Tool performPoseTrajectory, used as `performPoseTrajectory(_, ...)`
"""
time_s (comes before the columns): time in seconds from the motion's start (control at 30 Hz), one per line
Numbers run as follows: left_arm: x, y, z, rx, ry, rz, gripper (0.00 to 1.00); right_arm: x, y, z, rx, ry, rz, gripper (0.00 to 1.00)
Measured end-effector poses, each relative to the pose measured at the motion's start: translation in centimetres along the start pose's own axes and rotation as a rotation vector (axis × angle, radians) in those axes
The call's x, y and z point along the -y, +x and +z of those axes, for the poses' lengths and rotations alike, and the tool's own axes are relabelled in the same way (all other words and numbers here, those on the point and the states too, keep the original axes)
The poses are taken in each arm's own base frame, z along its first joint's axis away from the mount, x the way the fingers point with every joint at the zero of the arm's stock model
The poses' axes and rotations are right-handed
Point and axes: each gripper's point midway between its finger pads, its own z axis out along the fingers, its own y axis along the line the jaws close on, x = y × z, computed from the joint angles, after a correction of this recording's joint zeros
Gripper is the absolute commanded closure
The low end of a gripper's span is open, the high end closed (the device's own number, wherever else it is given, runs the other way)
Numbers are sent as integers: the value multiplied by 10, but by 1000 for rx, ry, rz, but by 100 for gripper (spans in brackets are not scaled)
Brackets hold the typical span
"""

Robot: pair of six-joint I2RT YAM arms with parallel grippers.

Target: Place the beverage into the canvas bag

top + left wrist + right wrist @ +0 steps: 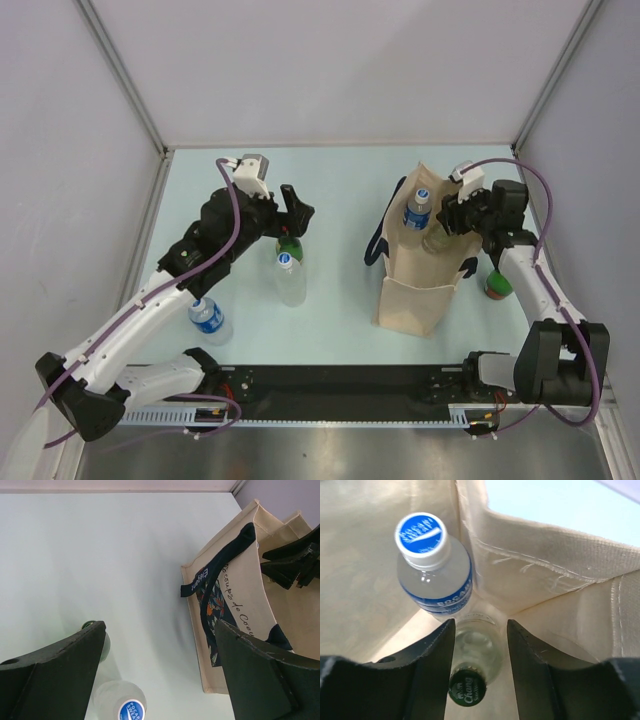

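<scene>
The canvas bag [410,300], beige with dark navy handles, stands upright and open under the right claw [480,627]. Inside it, a clear glass bottle [476,650] with a green cap is between the claw's fingers, just beside a blue-capped bottle [432,575].

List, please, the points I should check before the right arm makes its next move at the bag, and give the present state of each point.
1. The glass bottle is inside the canvas bag: ok, it sits below the rim.
2. The right gripper grips it: cannot tell. The fingers flank it closely, but contact is not visible.
3. The blue-capped bottle is already in the bag: ok.
4. The bag stands upright: ok.
5. The left gripper is open and empty: ok.
6. All beverages are packed: not ok. The clear bottle and others stand on the table.
</scene>
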Motion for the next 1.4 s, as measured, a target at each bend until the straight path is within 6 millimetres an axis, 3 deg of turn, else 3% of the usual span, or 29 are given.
performPoseTrajectory(0.43,2,1,0,-6,14,-1,5,-13,-7,-13,-6,-59,-1,46)
performPoseTrajectory(0.87,2,-1,-2,0,15,-2,5,-12,-60,-44,2,-98,-45,41)
performPoseTrajectory(1.17,3,-4,-6,10,22,-2,4,-22,-9,-47,-242,-240,-23,36)
performPoseTrajectory(1.4,3,-4,-6,8,25,-2,4,-23,5,-44,-353,-296,-22,36)
